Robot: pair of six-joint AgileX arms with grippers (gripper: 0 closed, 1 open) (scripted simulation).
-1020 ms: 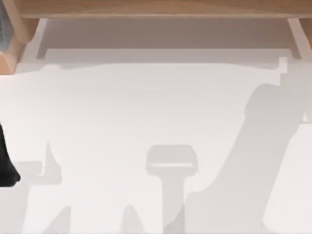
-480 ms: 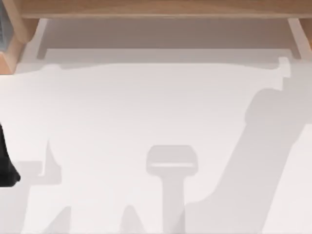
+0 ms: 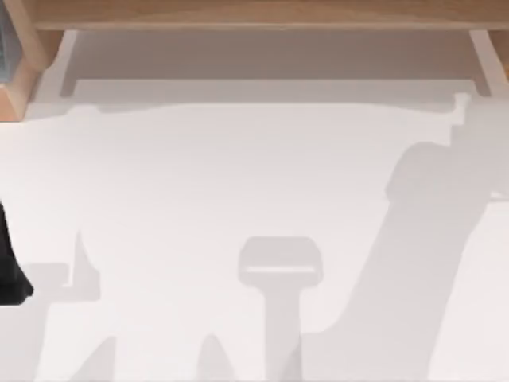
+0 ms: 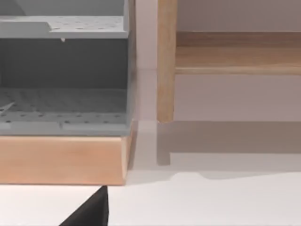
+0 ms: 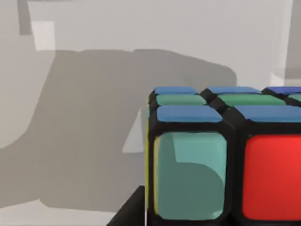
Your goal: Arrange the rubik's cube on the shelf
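Note:
The rubik's cube [image 5: 221,155] looms close in the right wrist view, showing blue, green, teal and red stickers in a black grid. My right gripper [image 5: 207,222] is shut on it, with one dark finger [image 5: 128,213] lying against the cube's side. The cube hangs above the white table over its own shadow. The shelf [image 3: 254,14] is a light-brown board across the far edge of the top view, with a wooden side support [image 3: 24,64] at the left. My left arm [image 3: 9,270] is parked at the table's left edge, and its gripper [image 4: 89,214] faces the shelf [image 4: 235,56].
A grey perforated rack [image 4: 63,80] on a wooden base [image 4: 61,160] stands beside the shelf's wooden upright [image 4: 165,61] at the far left. Pale strips of lit table show under the board. Arm shadows lie across the white table [image 3: 238,175].
The right arm's shadow on the table's right side has drifted slightly left and spread wider. The left arm has not moved.

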